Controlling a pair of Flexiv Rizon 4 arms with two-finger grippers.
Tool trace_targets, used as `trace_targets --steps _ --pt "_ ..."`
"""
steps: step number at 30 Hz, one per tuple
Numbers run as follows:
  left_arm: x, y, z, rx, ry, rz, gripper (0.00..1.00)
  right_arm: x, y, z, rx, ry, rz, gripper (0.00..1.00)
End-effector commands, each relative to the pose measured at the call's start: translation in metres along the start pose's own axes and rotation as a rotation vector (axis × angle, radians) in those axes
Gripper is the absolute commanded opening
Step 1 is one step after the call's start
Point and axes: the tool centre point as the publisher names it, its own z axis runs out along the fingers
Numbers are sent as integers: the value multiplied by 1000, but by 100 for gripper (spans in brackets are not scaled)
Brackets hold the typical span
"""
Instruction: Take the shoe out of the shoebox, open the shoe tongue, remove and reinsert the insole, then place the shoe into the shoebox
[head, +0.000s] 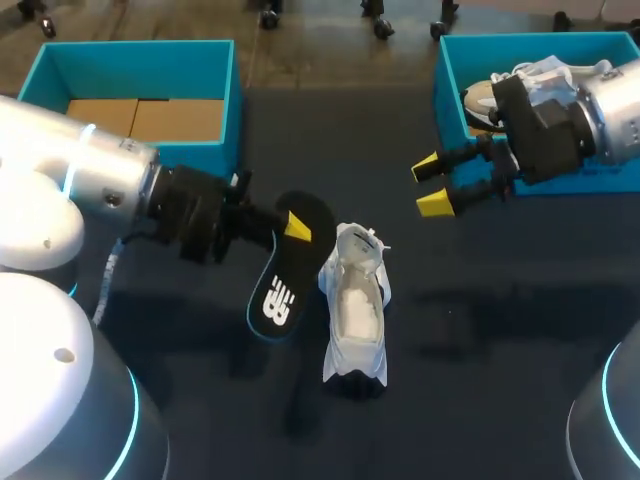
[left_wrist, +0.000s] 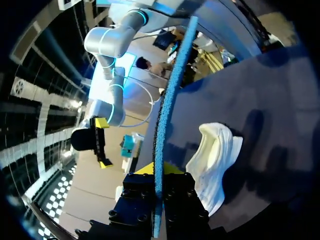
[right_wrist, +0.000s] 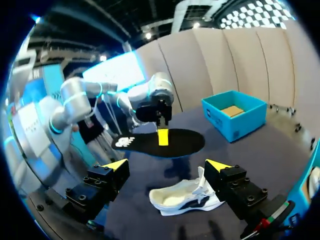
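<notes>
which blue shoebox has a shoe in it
The shoebox on the robot's right: a white shoe lies inside it. The left shoebox shows only its brown cardboard bottom.

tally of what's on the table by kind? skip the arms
boxes: 2 (left box, right box)
shoes: 2 (loose shoe, boxed shoe)
insole: 1
total: 5

left pincer (head: 293, 226) clamped, right pincer (head: 430, 186) spread
</notes>
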Motion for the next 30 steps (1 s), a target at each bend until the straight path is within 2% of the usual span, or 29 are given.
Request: trace_targets --steps 1,3,4,13,15,16,18,19,20,22,23,30 --pt "22 -31 8 -4 -15 -54 0 13 3 -13 362 -86 -297 100" --pt "27 -40 11 24 15 -91 0 16 -1 -12 487 -47 -388 100" --pt "29 -44 12 -39 53 -64 0 15 -7 -12 547 -23 -339 100" --pt "29 -44 12 -39 53 -64 0 15 -7 -12 547 -23 -339 100" --pt "34 -55 22 -30 58 -55 0 16 -4 -17 623 -61 -401 100" --pt "40 -61 28 9 60 -74 0 17 -5 -21 711 -74 -401 100" --pt "45 -66 34 31 58 -97 0 20 -6 -21 784 -99 -442 100" --pt "48 -69 39 66 55 -123 0 20 -8 -19 822 -107 -464 100" --pt "51 -71 43 77 63 -154 0 19 -11 -18 838 -127 -491 100" --pt "56 -74 49 59 100 -166 0 20 -20 -13 822 -175 -549 100" --pt "57 -75 50 -23 149 -134 0 20 -27 -10 828 -178 -535 100" --pt "57 -75 50 -23 149 -134 0 20 -27 -10 828 -178 -535 100"
